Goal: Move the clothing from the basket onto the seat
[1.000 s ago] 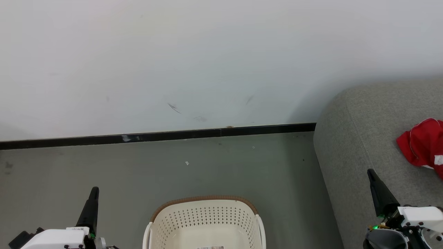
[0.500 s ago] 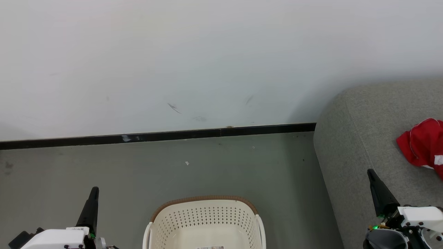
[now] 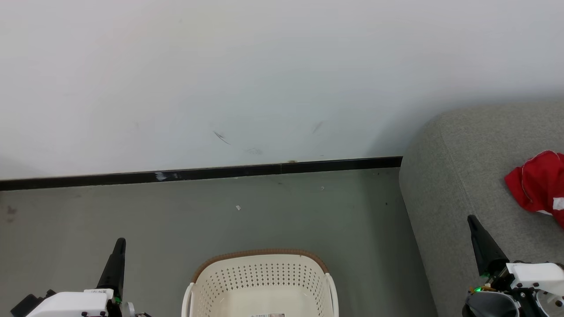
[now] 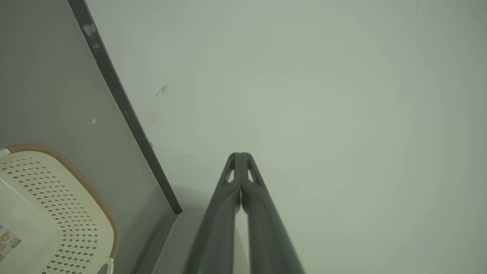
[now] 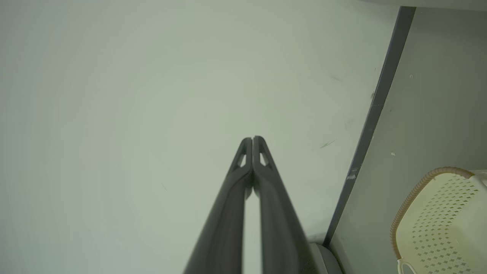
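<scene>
Red clothing with white trim lies crumpled on the grey seat at the right edge of the head view. The cream basket with a brown rim stands on the floor at bottom centre; the part of its inside that shows holds no fabric. It also appears as the basket in the left wrist view and the basket in the right wrist view. My left gripper is shut and held left of the basket. My right gripper is shut over the seat's front part, apart from the clothing. Both point at the wall.
A white wall with a black skirting strip runs behind the grey-green floor. The floor lies open between basket and wall. The seat's rounded corner stands against the wall, well back and to the right of the basket.
</scene>
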